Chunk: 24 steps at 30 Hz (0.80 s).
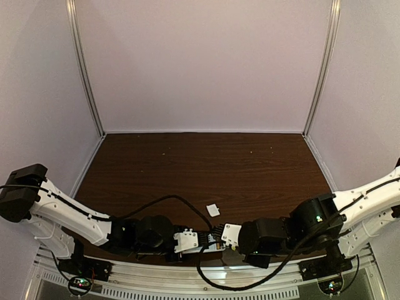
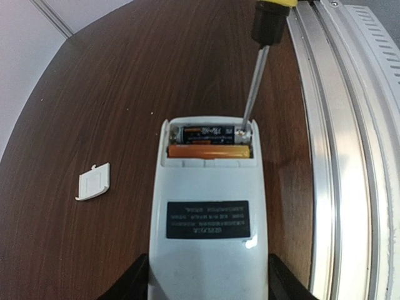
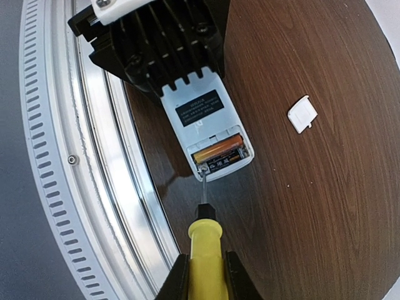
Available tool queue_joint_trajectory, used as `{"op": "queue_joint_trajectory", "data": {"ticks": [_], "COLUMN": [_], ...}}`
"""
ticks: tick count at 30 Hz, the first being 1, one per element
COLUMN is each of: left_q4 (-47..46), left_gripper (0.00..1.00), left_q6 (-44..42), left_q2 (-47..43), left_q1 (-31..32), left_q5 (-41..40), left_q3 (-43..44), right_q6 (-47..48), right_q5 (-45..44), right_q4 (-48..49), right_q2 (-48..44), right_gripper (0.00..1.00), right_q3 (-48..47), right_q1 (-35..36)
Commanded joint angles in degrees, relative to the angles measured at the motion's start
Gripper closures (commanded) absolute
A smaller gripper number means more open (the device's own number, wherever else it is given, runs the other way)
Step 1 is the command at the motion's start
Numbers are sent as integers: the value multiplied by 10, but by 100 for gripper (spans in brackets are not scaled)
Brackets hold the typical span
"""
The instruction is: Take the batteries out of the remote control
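I note the left end effector (image 2: 207, 284) clenched on the remote control (image 2: 209, 206), back up at the bench's (image 2: 125, 94) near edge, while my right end effector (image 3: 206, 275), grasping the screwdriver (image 3: 205, 247), rests its tip at the dark battery's (image 2: 209, 132) end, both batteries crosswise in the open compartment (image 2: 164, 140), orange battery (image 2: 209, 150) nearer the left arm.

White links, black joint housings on left arm (image 1: 75, 219) and right arm (image 1: 365, 200) – black cables (image 1: 169, 199) run along both. Green light (image 1: 319, 219) on right wrist. Black ribbed housing on left gripper (image 3: 190, 84) – white plate (image 3: 128, 7) with screw (image 3: 104, 3).
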<state>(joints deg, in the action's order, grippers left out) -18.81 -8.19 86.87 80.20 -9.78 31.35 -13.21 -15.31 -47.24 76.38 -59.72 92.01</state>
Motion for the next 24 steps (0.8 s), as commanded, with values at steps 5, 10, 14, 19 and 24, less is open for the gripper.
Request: {"op": "queue_joint_trajectory", "data": {"ticks": [5,10,14,19,24], "left_q4": [-46,-46,-46,-47,-46], "left_gripper": [100,100,100,100,100], "left_q6": [6,6,5,4,4], "left_q2": [-19,-18,-14,-4,10], "left_q1": [1,1,1,1,1], "left_q5": [14,16,20,22,23], "left_q3": [13,13,14,18,23], "right_q6": [11,15,21,28,36], "right_q5": [43,59,68,83,94], "right_q4": [4,15,24,34,51], "right_q2": [25,40,48,64,82], "right_gripper": [100,100,100,100,100], "right_q3": [0,5,7,7,8], "right_q1": [4,4,4,4,4]}}
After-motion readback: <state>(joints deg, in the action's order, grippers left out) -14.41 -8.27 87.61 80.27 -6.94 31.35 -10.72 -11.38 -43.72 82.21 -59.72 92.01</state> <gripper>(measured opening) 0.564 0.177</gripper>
